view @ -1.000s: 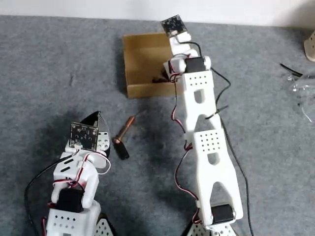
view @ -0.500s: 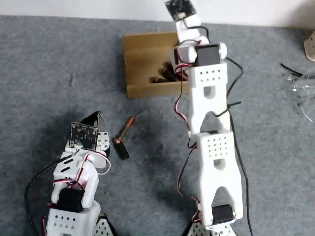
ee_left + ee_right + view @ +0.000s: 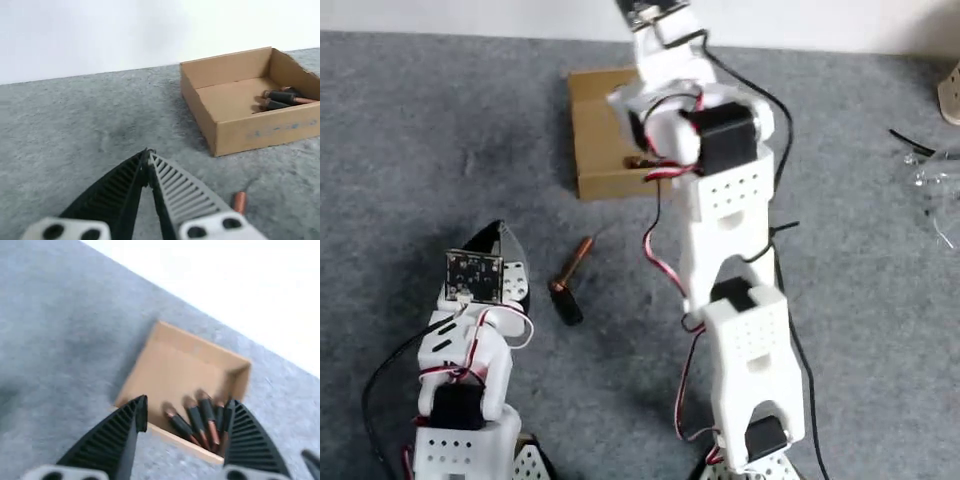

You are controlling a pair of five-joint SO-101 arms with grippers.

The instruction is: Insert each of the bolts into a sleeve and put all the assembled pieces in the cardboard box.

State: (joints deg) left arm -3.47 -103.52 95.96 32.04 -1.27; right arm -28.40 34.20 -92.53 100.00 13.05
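Right wrist view: right jaws wide above cardboard box [image 3: 172, 367]; left jaws closed.

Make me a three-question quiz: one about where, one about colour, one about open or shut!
1. Where is the loose copper bolt? A) on a shelf B) on the grey carpet near the left end effector C) in a person's hand
2. What colour are the sleeves in the cardboard box? A) black B) yellow C) white
3. How is the right end effector? A) shut on a bolt B) shut, empty C) open
Answers: 1B, it lies on the carpet; 2A, the sleeves look black; 3C, its jaws stand wide apart.
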